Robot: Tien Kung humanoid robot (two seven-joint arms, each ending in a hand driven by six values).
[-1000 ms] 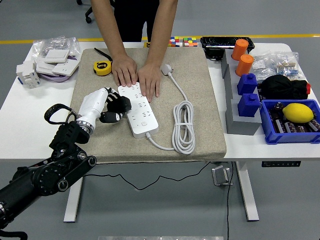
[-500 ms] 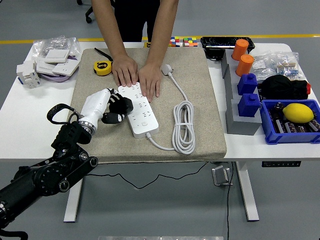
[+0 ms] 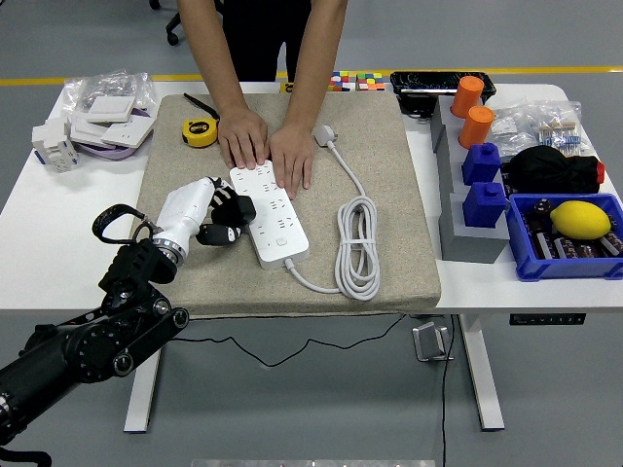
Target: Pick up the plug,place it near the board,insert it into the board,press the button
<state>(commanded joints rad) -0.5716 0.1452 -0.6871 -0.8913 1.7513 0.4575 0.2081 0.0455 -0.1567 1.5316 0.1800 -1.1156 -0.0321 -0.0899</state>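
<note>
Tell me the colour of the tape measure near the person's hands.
Yellow with a black face; the tape measure shows best in the head view.

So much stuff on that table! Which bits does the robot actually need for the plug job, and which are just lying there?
For the job:
- power strip, steadied by a person's hands
- black plug in the robot's left hand
- robot's left hand, beside the strip

Just lying about:
- tape measure
- lemon in blue bin
- orange cylinders
- bagged parts

A person's hands [image 3: 265,148] press the white board [image 3: 269,214] flat — the left hand [image 3: 216,216] touches its edge.
</note>
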